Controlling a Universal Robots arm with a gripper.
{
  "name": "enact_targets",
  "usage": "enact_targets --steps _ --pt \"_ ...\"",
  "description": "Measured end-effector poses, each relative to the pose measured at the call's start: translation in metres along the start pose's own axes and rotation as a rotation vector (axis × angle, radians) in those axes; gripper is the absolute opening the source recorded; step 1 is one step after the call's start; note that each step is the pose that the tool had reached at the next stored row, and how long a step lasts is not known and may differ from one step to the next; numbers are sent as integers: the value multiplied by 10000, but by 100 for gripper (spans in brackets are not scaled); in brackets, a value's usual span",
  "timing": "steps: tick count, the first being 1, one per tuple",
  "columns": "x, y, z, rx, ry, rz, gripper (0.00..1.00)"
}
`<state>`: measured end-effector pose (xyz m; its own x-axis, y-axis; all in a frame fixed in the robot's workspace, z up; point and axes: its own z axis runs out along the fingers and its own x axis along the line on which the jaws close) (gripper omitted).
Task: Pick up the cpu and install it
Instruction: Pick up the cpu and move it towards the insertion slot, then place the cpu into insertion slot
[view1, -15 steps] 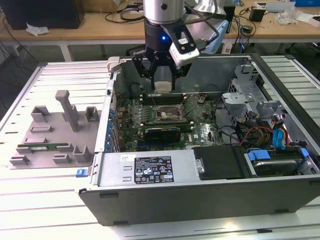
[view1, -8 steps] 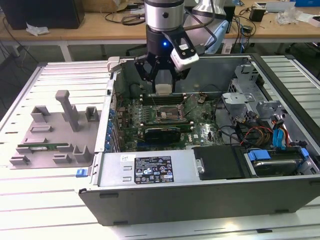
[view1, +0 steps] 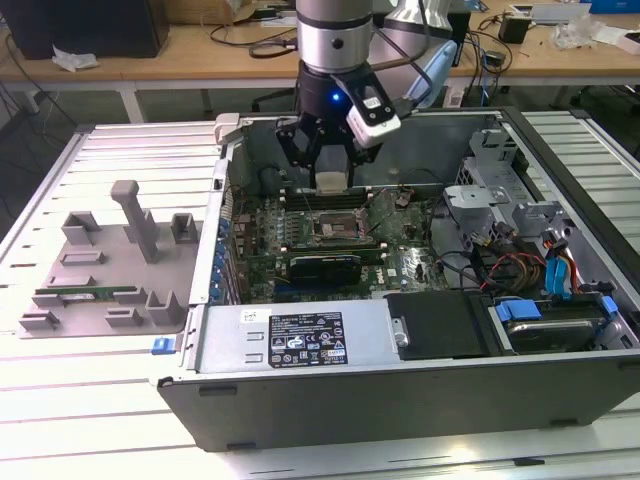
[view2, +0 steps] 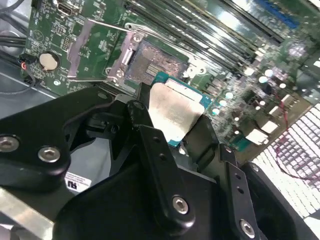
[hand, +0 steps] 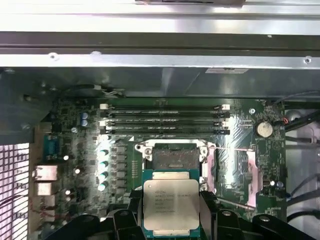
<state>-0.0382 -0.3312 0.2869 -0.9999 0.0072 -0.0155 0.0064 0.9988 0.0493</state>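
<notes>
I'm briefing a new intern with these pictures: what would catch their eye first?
The shiny cpu, gripped by the black gripper, hangs over the motherboard beside the empty socket. In the exterior view, the arm reaches into an opened computer case lying on a white table.

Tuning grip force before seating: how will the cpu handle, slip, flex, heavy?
Likely rigid: the cpu sits flat in the tool without sagging. Smooth shiny lid and thin edges suggest it could slip or tilt if pinched lightly. Probably light, being thin.
</notes>
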Motion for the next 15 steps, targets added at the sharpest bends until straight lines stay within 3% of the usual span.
enact_targets --steps 3,7,15 --pt "-65 3 72 1 2 -4 54" --pt "-72 -1 139 1 6 -3 54" --pt "-72 -1 143 1 6 -3 54"
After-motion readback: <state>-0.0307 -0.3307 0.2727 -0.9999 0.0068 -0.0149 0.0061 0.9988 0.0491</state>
